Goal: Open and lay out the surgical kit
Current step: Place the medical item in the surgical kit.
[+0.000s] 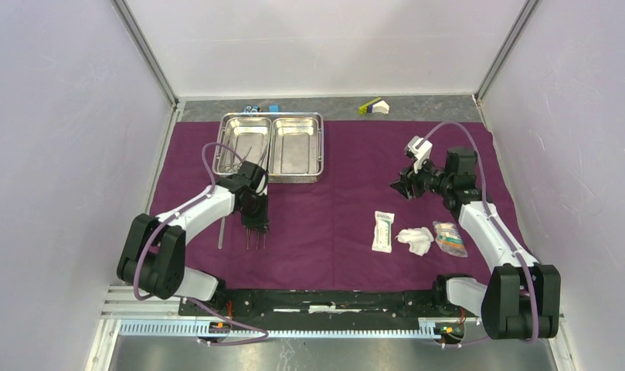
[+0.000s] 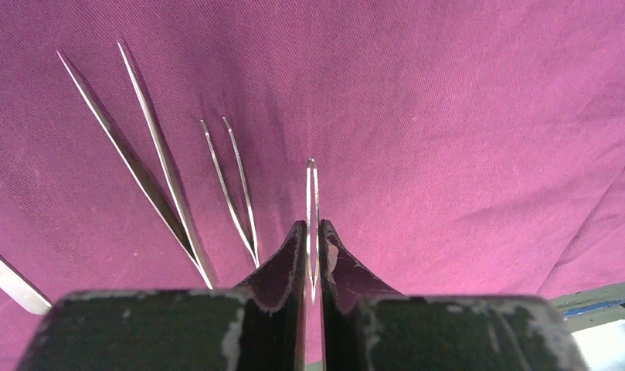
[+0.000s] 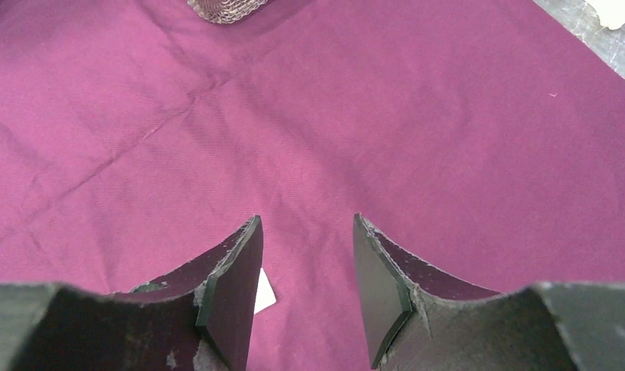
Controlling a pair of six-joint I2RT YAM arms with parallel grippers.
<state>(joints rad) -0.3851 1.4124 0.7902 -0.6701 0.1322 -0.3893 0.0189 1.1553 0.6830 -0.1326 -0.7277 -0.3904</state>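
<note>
At the far left of the purple cloth (image 1: 348, 154), in the left wrist view, two pairs of tweezers already lie flat: the long tweezers (image 2: 141, 171), and just right of them the short tweezers (image 2: 253, 251), close beside each other but apart. Next comes our left gripper (image 2: 313, 228), clamped on a third pair (image 2: 312, 209), whose tips point away from the fingers over bare cloth. We cannot tell whether it touches the cloth yet.

We judge the step in hand to be setting this pair down. To do it well, we bring it low and flat, roughly in line with its neighbours and clear of the short pair, and let go only once the metal rests on the cloth. Then we lift straight up, so the fingers neither drag the fabric nor nudge the row.

Behind the gripper stands the steel tray (image 1: 322, 147). Further right lie the white packet (image 1: 383, 231), the gauze (image 1: 415, 240) and the clear packet (image 1: 449, 238), side by side. Our right gripper (image 3: 305, 255) hangs over the cloth, jaws parted, holding nothing.
</note>
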